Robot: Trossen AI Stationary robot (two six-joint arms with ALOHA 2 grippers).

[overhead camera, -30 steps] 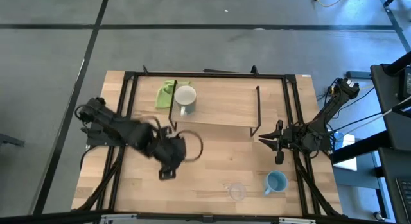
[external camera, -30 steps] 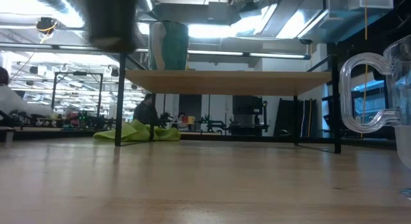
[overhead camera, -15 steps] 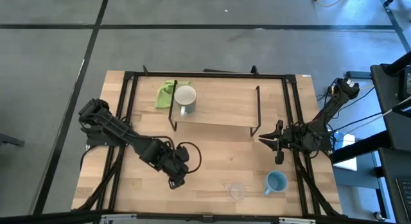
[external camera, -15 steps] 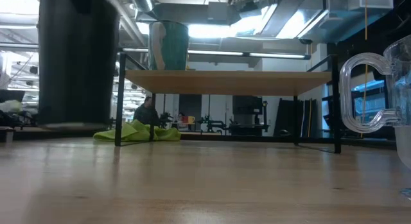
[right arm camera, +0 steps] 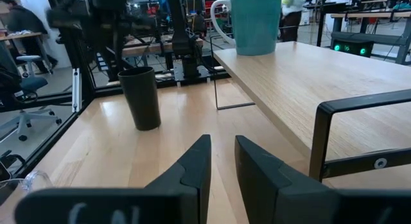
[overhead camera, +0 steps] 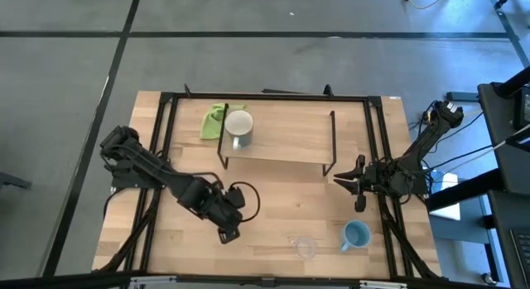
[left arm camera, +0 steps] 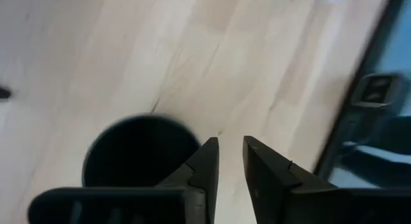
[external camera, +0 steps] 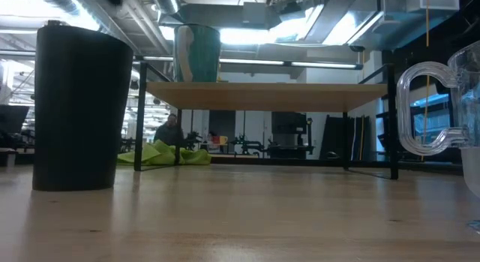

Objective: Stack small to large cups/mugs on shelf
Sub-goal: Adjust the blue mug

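Observation:
The black cup (overhead camera: 247, 199) stands upright with its base on the table, in front of the shelf (overhead camera: 277, 140); it is also large at the left of the low view (external camera: 79, 112). My left gripper (left arm camera: 230, 144) hangs just above and beside the cup's rim (left arm camera: 138, 153), pointing steeply down, open a little, with bare table in the gap. A teal handled mug (overhead camera: 239, 127) stands on the shelf's left end. The light blue mug (overhead camera: 356, 235) and the clear cup (overhead camera: 305, 248) stand near the table's front right. My right gripper (right arm camera: 221, 156) waits at the right, slightly open.
A green cloth (overhead camera: 217, 119) lies on the table at the shelf's far left corner. The shelf's thin black legs (external camera: 139, 115) stand behind the black cup. Black frame rails (overhead camera: 166, 140) run along the table's sides. Bare wood lies between the black cup and the clear cup.
My left gripper has come down and toward the table's near edge with the black cup, rolling a little. The cup, lifted clear a second ago, now stands on the table by itself, and in the low view only the gripper's underside shows above it.

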